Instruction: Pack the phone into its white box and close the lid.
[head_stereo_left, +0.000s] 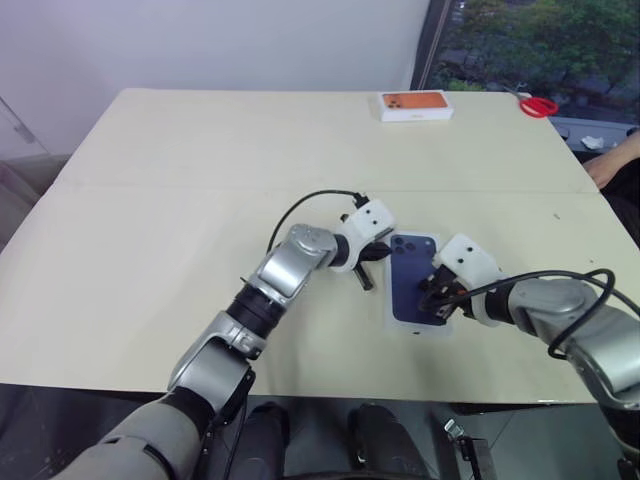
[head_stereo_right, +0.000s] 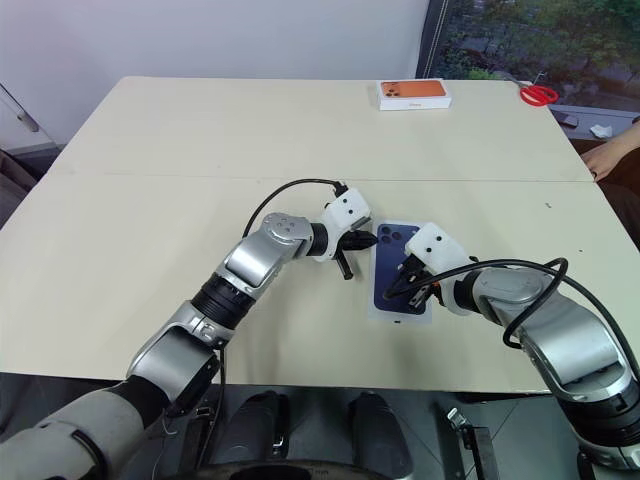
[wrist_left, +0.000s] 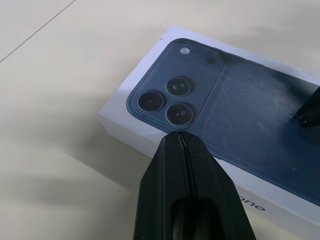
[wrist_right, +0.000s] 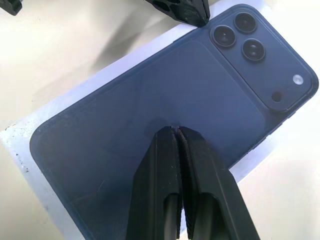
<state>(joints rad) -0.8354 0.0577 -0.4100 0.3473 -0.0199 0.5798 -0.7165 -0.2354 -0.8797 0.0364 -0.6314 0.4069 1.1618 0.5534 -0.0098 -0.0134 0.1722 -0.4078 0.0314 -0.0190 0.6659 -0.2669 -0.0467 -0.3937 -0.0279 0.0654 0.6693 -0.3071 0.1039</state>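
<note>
**Both tools pressing on the closed box**

The pale worktop (head_stereo_left: 150, 220) carries just a few things. Near its front edge, between the two arms, lies the lid (head_stereo_right: 402, 268), printed face up with the dark blue phone back and three lenses showing; its white sides reach down to the worktop, so the box beneath is covered. The left tool (head_stereo_right: 362, 240) sits at the lid's camera corner, its black fingers (wrist_left: 182, 170) pressed together with nothing between them, tip at the lid's edge. The right tool (head_stereo_right: 404, 283) comes in from the other side, fingers (wrist_right: 180, 165) likewise pressed together and empty, tip down on the middle of the printed top. At the far edge rests an orange-topped box (head_stereo_left: 415, 105), and beside it, towards the right corner, red scissors (head_stereo_left: 537, 105).
</note>
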